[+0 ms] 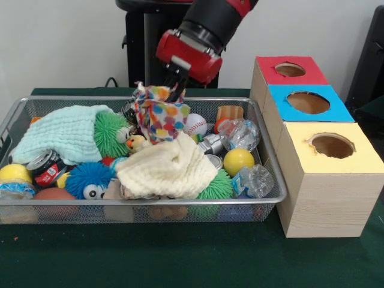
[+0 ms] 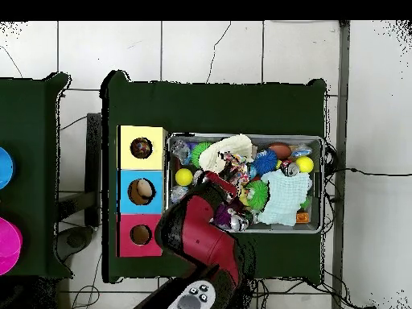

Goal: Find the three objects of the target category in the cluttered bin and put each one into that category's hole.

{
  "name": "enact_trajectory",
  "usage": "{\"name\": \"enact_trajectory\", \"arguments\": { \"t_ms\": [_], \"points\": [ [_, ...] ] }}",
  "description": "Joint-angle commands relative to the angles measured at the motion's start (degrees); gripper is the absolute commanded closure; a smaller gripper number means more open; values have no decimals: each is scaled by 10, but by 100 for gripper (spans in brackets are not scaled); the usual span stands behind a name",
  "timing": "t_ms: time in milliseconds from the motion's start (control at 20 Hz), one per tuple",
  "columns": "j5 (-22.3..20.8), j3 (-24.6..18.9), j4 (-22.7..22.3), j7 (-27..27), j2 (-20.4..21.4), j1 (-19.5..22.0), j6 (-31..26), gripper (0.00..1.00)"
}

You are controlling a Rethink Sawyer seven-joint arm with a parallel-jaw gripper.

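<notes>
My gripper hangs over the back middle of the wire bin, shut on the top of a white cloth with coloured dots. The cloth hangs lifted, its lower end still among the clutter. In the bin also lie a mint cloth at the left and a cream cloth at the front middle. To the right stand three boxes with holes: red, blue, yellow. In the overhead view the arm covers the gripper, and the dotted cloth peeks out beside it.
The bin holds a green spiky ball, a blue spiky ball with eyes, a baseball, a yellow ball, a soda can and crumpled plastic bottles. Something beige shows inside the blue box's hole.
</notes>
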State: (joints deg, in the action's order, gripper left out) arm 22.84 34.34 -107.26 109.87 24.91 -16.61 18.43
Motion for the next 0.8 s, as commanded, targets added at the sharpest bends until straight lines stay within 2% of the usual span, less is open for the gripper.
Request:
{"name": "enact_trajectory", "arguments": {
  "t_ms": [50,150,350,550,800],
  "points": [
    [0,9,46,37,77,5,-132,100],
    [-7,-12,53,39,108,8,-190,100],
    [6,-10,79,55,130,-19,-296,100],
    [8,-20,108,78,139,-28,-365,100],
    [15,-58,128,95,151,-22,-397,100]
  ]
}}
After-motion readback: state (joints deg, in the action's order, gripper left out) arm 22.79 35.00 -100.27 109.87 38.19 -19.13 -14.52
